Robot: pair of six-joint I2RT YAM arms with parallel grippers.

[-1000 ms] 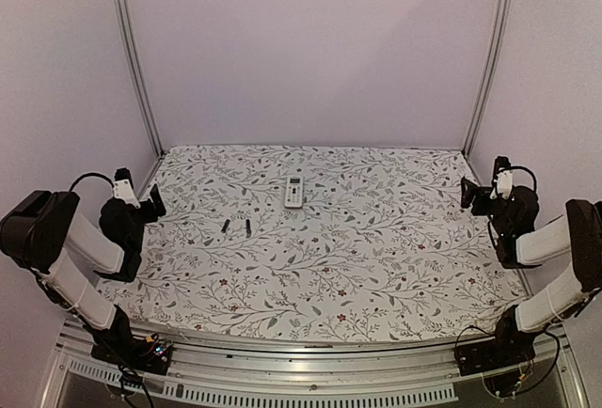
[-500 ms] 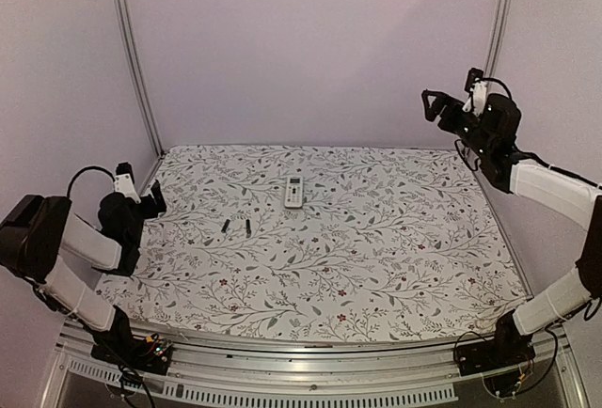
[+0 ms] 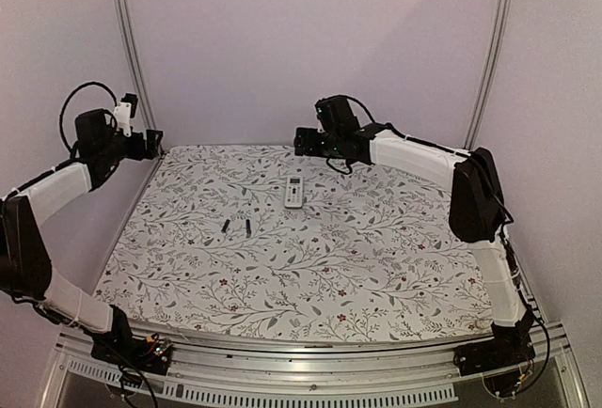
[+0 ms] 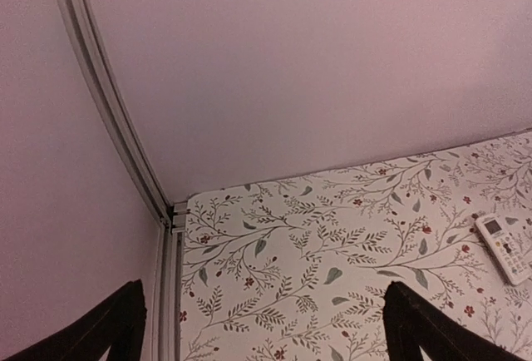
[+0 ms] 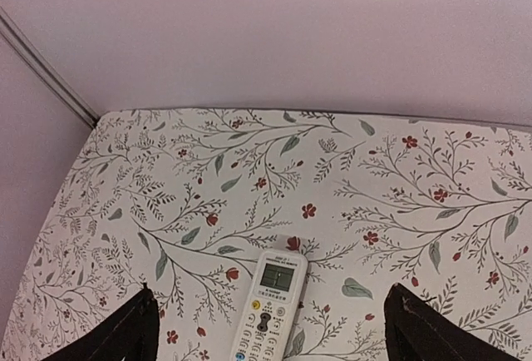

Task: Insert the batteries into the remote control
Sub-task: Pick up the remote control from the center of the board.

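- Surface: table under a white cloth (image 3: 376, 258) w/ grey leaf sprigs & small red flowers; the cloth lies flat.
- Room: plain pale lilac walls at back & both sides. An aluminium post (image 3: 129, 51) stands at back-left, a second post (image 3: 494, 51) at back-right, and a metal rail (image 3: 282, 370) runs along the near edge w/ the arm bases.
- Remote control (image 3: 294, 192): white, face up, flat on the cloth at centre-back, display end toward the back wall.
- First battery (image 3: 226, 227) & second battery (image 3: 248, 227): small dark cylinders on the cloth, near each other but apart, in front-left of the remote, well clear of it.
- Right gripper (image 3: 303, 142): held up above the table, roughly over the remote, not touching it. In the wrist view its fingers (image 5: 125, 328) stand wide apart w/ the remote showing between them; nothing held.
- Left gripper (image 3: 150, 143): raised near the back-left corner by the post. Its fingers (image 4: 116, 323) are spread wide & empty, w/ the remote at the far right of its view.
- Vs a second ago: both arms were folded low at the table sides. The left has since lifted toward the back corner. The right went up high at back-right, then swung across to centre-back.
- Remote & batteries haven't moved.
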